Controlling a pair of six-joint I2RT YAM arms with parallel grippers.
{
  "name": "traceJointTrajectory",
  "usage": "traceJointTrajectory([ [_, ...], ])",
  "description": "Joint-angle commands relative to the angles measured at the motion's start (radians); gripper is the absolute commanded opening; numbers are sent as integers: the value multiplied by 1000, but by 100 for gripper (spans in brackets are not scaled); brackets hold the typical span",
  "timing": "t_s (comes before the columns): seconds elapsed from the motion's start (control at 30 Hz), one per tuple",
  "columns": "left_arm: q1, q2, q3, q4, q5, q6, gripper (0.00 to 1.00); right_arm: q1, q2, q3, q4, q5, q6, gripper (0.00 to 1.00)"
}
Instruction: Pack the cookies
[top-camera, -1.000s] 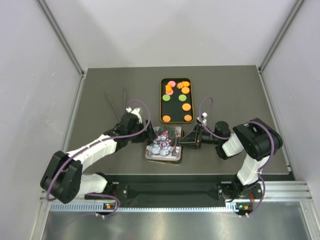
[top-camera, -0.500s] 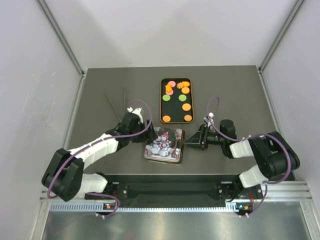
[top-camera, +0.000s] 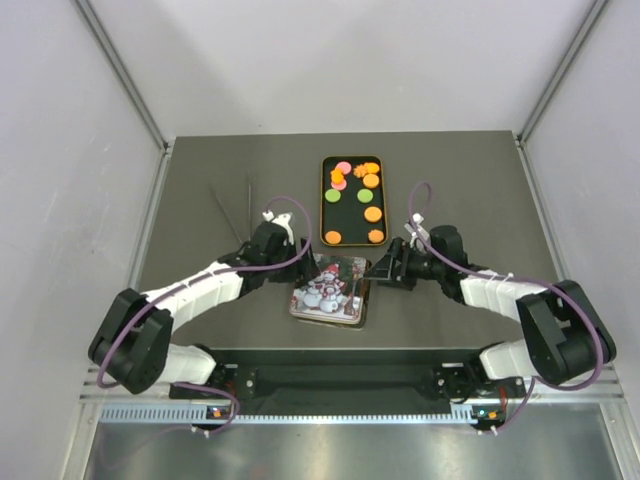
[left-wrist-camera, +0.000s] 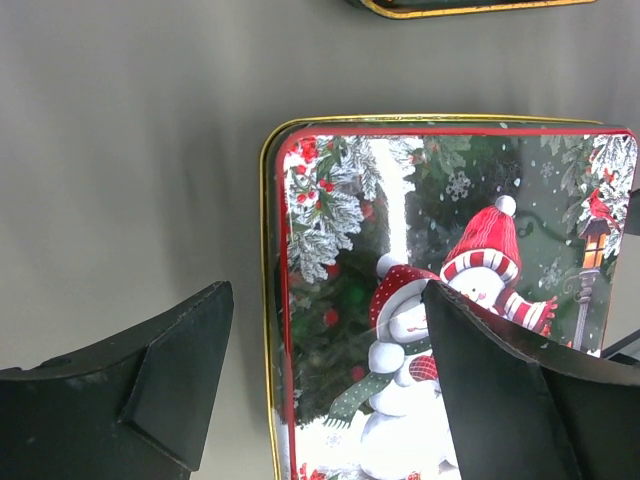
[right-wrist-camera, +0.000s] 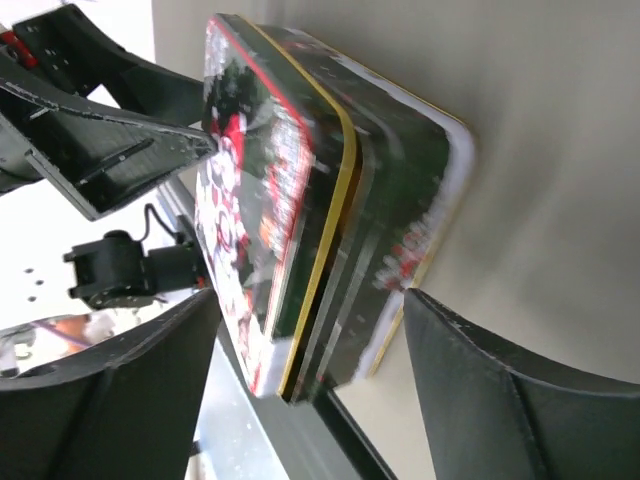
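Observation:
The cookies (top-camera: 371, 181) are small orange, pink and green discs lying in a black gold-rimmed tray (top-camera: 324, 213) at the table's centre back. A rectangular tin with a snowman lid (top-camera: 328, 290) lies in front of the tray. It also shows in the left wrist view (left-wrist-camera: 430, 250) and the right wrist view (right-wrist-camera: 300, 230). My left gripper (top-camera: 300, 266) is open at the tin's left far corner. One of its fingers (left-wrist-camera: 500, 390) is over the lid and the other is outside the rim. My right gripper (top-camera: 379, 270) is open, with its jaws on either side of the tin's right end (right-wrist-camera: 400, 250).
Two thin dark sticks (top-camera: 230, 205) lie on the table to the left of the tray. The tray's near rim (left-wrist-camera: 470, 6) is just beyond the tin. The tin sits close to the table's front edge (top-camera: 330, 350). White walls stand on both sides.
My right arm has swung its elbow outward and its gripper has moved slightly toward the tin's right far end. My left gripper has edged right, toward the tin. The tin has shifted slightly.

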Motion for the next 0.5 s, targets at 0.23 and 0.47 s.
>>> traceJointTrajectory([
  [0.23, -99, 69, 128, -52, -33, 30, 82, 189, 89, 143, -37, 167, -34, 78],
  [0.47, -155, 118, 177, -84, -38, 40, 82, 197, 90, 154, -65, 187, -47, 76],
])
